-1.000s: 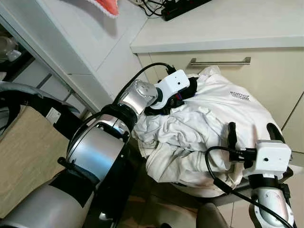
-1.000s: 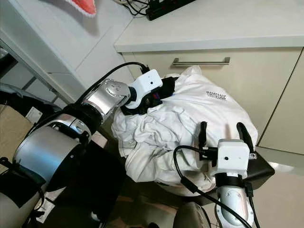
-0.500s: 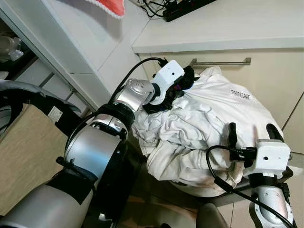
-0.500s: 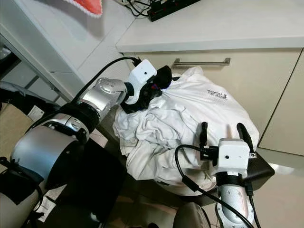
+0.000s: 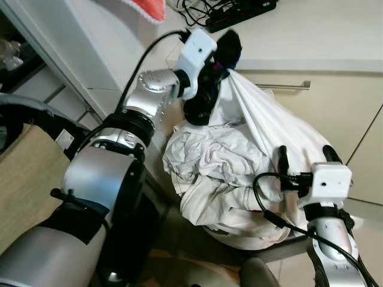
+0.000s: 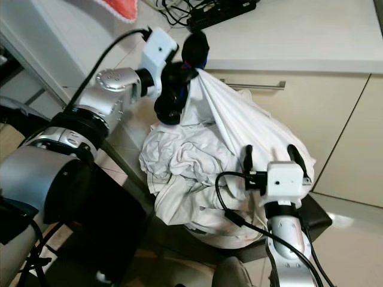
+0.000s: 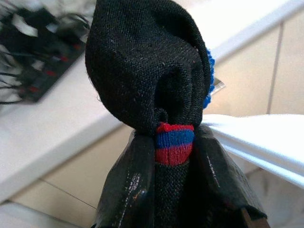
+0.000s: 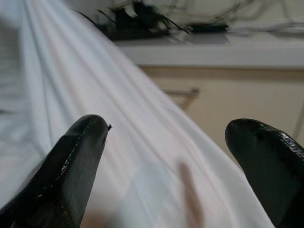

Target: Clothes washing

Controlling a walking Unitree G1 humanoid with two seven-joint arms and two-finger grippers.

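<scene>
- Nearest, on the right, the right gripper (image 5: 303, 160) stands upright over the near right edge of the laundry, its two black fingers (image 8: 71, 166) spread wide apart with nothing between them; the white cloth lies just beyond and under them
- A black cable loops from this gripper's white wrist housing (image 5: 331, 182) down along the silver forearm
- In the middle a pile of white clothes (image 5: 218, 170) is heaped on a dark stool (image 6: 314, 221), whose corner shows at the near right under the cloth
- The pile is crumpled on its left side; on its right side one white garment (image 6: 230, 116) is drawn taut, slanting up and to the far left from the heap
- To the left, the left arm's silver and black links rise from the near left corner toward the far middle
- Farther back, above the pile, the left gripper (image 7: 173, 156) is raised and clamped on a black sock (image 7: 147, 66) with a red and blue striped band, the sock's bulk bunched beyond the fingertips; the top of the taut white garment meets the same grip
- Behind the pile stands a cream cabinet with a metal drawer handle (image 5: 287, 85)
- Farthest, on the pale countertop (image 6: 311, 36), lies a black power strip (image 5: 239, 13) with tangled cables; an orange cloth (image 5: 146, 7) hangs at the far left
</scene>
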